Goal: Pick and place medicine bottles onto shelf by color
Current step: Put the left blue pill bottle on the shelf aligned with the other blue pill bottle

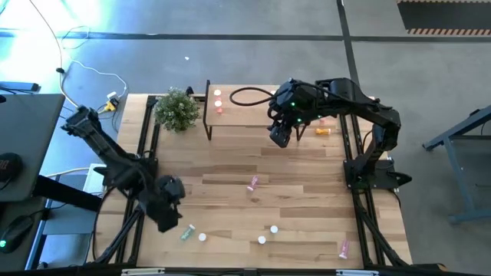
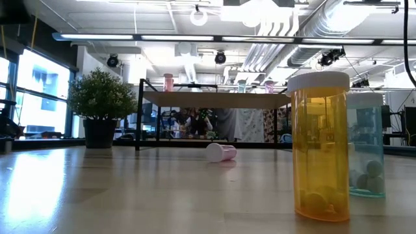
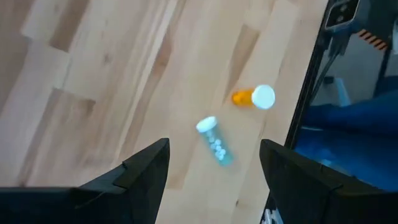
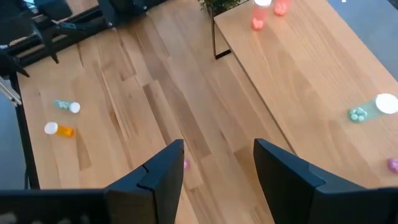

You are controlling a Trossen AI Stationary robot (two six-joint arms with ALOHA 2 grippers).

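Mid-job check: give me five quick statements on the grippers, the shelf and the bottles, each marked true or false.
1. The left gripper is open and empty. True.
2. The right gripper holds a bottle. False: it is open and empty.
3. The shelf has no bottles on it. False: two pink bottles stand at its end near the plant.
4. A pink bottle lies mid-table. True.
5. The left gripper hangs over the shelf. False: it is over the table's near left corner, above a green bottle.
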